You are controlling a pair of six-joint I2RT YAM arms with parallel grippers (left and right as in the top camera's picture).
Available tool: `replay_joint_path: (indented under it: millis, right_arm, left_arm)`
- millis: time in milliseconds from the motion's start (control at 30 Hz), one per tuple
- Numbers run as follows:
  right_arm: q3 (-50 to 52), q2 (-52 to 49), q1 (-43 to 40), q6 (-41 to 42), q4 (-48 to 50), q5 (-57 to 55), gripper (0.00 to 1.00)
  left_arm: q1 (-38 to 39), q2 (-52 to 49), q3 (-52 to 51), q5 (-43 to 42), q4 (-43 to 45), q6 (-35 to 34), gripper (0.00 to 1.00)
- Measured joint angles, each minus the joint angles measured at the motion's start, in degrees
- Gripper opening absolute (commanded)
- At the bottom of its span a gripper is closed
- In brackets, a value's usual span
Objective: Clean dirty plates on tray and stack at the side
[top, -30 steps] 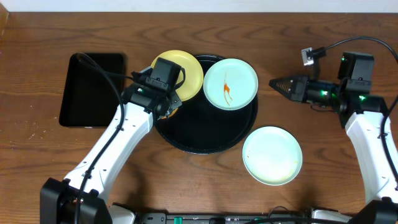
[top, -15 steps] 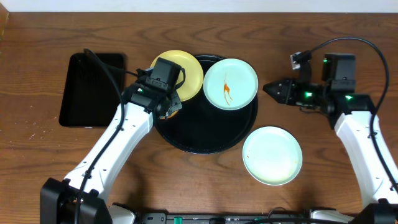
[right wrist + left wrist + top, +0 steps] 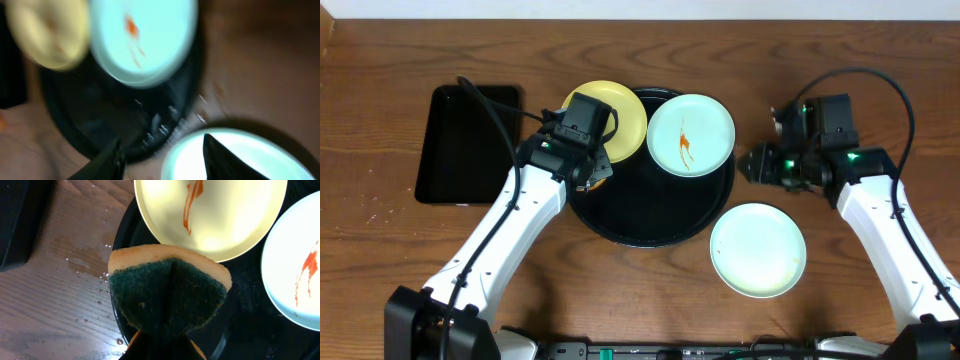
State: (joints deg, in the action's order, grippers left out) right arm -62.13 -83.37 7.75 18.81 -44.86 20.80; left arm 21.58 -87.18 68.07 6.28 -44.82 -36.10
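A: Starting with the left gripper [image 3: 161,347]: clenched on the sponge [image 3: 170,292], green face toward the wrist camera, parked over the tray's [image 3: 650,225] left rim, just beside the yellow plate [image 3: 210,215]. No shift there in the last second.

B: And the right gripper [image 3: 162,155]?

A: Spread apart, holding nothing. Came down just beside the tray's right rim. Blurs the wrist view, so probably mid-move.

B: Meaning what for the job?

A: Looks like a reach for the smeared blue plate [image 3: 691,134], sitting on the tray's upper right part. Orange streaks across it, and across the yellow plate too, lying over the tray's upper left rim.

B: Anything finished?

A: Seems so: clean blue plate [image 3: 758,250] off the tray, just beyond its lower right rim. Leaves two to wipe and stack.
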Motion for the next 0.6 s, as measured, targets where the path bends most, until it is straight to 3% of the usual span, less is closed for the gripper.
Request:
replay_joint_path:
  millis: [233, 600]
  right_arm:
    - [0.00, -0.04, -2.08, -3.87, -10.40, -12.33, 0.66]
    - [-0.02, -6.73, -2.32, -11.06, -13.51, -20.02, 0.52]
  left_arm:
    - [0.00, 0.00, 0.00, 0.00, 0.07, 0.17, 0.07]
    - [0.00, 0.00, 0.00, 0.02, 0.26, 0.59, 0.08]
